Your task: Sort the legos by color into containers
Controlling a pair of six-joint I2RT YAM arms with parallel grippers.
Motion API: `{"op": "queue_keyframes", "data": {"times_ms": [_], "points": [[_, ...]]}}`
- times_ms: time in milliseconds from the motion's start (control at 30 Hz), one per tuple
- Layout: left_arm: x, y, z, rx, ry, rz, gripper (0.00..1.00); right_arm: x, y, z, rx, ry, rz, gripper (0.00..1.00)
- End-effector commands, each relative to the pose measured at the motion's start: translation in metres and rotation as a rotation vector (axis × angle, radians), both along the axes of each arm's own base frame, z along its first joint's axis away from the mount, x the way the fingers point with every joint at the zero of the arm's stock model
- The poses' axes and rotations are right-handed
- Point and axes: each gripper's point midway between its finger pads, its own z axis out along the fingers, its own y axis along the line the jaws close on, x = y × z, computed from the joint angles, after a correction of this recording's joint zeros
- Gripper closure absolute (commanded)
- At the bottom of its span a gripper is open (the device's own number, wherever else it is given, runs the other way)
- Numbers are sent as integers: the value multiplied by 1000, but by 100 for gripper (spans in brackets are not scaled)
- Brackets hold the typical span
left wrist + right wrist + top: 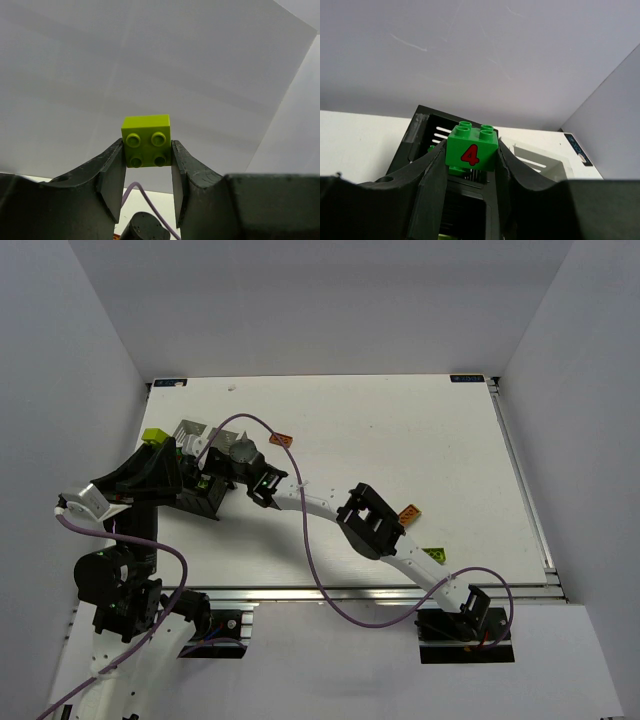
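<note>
My left gripper (pixel 147 159) is shut on a lime lego brick (pixel 146 140), studs toward the camera, held up in the air. In the top view this brick (pixel 153 436) is at the far left, beside the white container (pixel 188 430). My right gripper (pixel 471 159) is shut on a green lego brick (pixel 471 146) with a red 4 on it, over the near wall of the black container (pixel 426 131). A small green piece lies inside that container. The white container (pixel 542 161) stands to its right. In the top view my right gripper (pixel 215 468) is by the black container (pixel 203 500).
Two orange bricks (pixel 283 440) (pixel 409 513) and a lime brick (pixel 435 554) lie loose on the white table (pixel 400 440). A purple cable (pixel 300 540) loops over the right arm. Grey walls enclose the table on three sides.
</note>
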Motion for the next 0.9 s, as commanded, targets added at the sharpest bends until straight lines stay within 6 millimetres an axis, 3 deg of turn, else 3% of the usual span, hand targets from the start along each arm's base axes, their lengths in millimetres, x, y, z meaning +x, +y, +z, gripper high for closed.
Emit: {"op": "queue_keyframes", "data": {"times_ms": [0, 400, 600, 867], "points": [[3, -2, -4, 14, 10, -3, 100, -10, -1, 55, 212, -33, 45, 100], [5, -1, -5, 14, 8, -3, 100, -15, 9, 34, 270, 7, 74, 100], [5, -1, -4, 13, 6, -3, 100, -16, 11, 36, 294, 20, 80, 100], [6, -1, -5, 14, 6, 1, 100, -17, 13, 25, 281, 40, 90, 100]]}}
